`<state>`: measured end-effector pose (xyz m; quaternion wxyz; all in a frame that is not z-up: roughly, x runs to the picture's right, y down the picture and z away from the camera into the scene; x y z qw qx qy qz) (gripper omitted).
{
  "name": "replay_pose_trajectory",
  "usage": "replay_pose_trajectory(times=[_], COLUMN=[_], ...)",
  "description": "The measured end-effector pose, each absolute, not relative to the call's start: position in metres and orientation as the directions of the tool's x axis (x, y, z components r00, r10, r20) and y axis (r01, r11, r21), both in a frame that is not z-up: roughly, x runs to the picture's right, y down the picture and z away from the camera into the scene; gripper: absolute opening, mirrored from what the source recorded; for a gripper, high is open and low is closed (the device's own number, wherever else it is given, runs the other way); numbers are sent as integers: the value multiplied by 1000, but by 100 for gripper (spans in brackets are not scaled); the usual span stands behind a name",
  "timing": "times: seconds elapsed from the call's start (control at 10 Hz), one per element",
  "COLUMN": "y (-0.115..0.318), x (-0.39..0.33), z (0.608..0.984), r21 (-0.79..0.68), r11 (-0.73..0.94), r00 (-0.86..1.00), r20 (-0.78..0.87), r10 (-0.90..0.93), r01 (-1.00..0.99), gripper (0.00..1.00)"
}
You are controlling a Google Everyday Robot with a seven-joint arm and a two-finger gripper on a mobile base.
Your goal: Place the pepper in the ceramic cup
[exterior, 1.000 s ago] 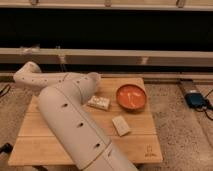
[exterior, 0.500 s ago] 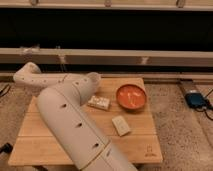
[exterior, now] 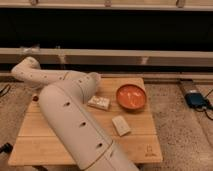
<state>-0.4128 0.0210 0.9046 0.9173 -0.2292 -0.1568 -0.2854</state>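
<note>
The robot's white arm [exterior: 70, 120] lay folded across the left half of the wooden table [exterior: 145, 145], its elbow cocked over the far left corner. The gripper was out of our sight, tucked somewhere behind that elbow at the table's left edge. Its fingers were drawn together, but we could not tell whether they had closed on anything. A small dark red speck, which we took for the pepper [exterior: 35, 98], showed at the left edge, just beside the arm's bulk.

We judged the grasp to be the step in hand. We could not find the ceramic cup, which was perhaps masked by the arm. To the right sat an orange bowl [exterior: 131, 96], with a pale packet [exterior: 99, 103] near it and a pale block [exterior: 120, 125] closer to us, none of them part of the job.

The next move, as we read it, called for lifting straight up, checking that the pepper came along, then carrying it over the cup's rim before letting go.

Against the frames from a second and half a second earlier, we found the arm slightly raised and the bowl, packet and block unmoved.
</note>
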Motion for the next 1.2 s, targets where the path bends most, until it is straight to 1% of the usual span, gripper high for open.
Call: replay_pose_trajectory(times=[0.4,0.6,0.8,1.0,1.2], y=[-50,-77,-101,-114,-117], x=[-404,-383,-347,-309,-275], z=[864,853,845,843,844], r21=[-253,-229,-215,-215,-223], r11=[863,910,952,972,975], r00=[840,864,890,903,906], r20=[458,456,445,429,413], r10=[-292,-213,-104,4,89], r01=[438,346,219,98,6], gripper=[0,0,0,0,0])
